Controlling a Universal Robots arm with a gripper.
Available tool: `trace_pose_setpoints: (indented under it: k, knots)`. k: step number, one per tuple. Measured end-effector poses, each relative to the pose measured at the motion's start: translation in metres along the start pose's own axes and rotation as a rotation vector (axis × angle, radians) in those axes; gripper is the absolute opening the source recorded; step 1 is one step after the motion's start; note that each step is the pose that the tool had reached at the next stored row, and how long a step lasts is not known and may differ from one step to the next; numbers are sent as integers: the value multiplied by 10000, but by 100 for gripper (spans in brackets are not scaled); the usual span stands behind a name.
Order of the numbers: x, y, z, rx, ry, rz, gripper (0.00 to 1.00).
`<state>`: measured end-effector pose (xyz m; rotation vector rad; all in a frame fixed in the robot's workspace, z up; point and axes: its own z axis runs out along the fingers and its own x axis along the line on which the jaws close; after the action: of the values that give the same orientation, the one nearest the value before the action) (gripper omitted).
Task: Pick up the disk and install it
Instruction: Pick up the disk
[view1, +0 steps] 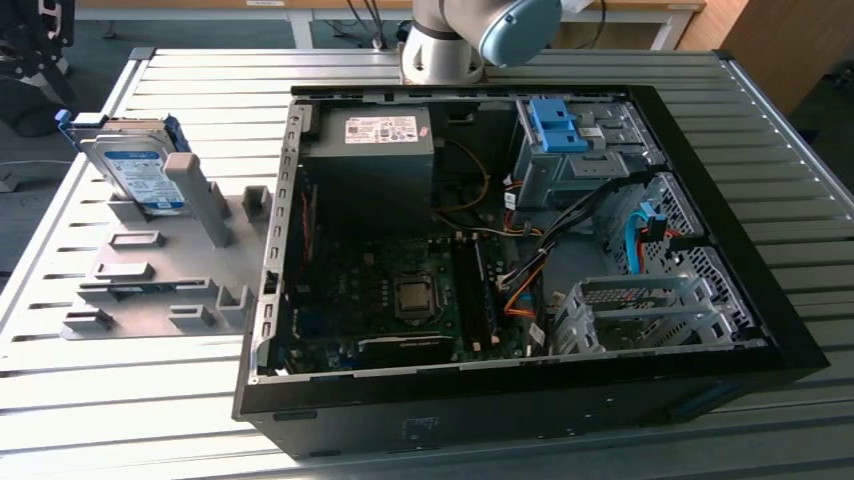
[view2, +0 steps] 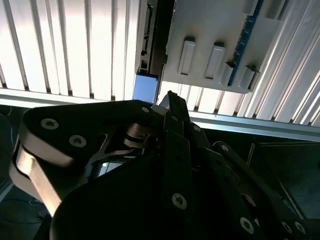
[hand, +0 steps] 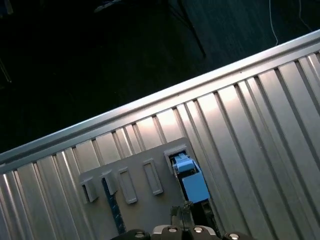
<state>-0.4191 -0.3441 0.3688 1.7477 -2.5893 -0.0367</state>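
Observation:
In the exterior view, the disk stands upright in a grey holder on the slatted table, at the view's left of the open computer case. It is silver with a white-and-blue label and a blue carrier rail. In both wrist views the disk's blue edge shows on the same grey holder. My gripper hangs well above the holder, apart from the disk. Its fingers meet at the tips with nothing between them.
Inside the case are a black power-supply box, the motherboard, a grey drive bay with a blue bracket and an empty cage. The arm's joint stands behind the case. The table edge borders dark floor.

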Motion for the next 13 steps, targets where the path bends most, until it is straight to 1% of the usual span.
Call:
trace_pose_setpoints:
  k: [3,4,13]
  knots:
    - [0,0,4,-1,15,-510,11]
    - [0,0,4,0,17,-575,11]
    - [0,0,5,1,17,-597,11]
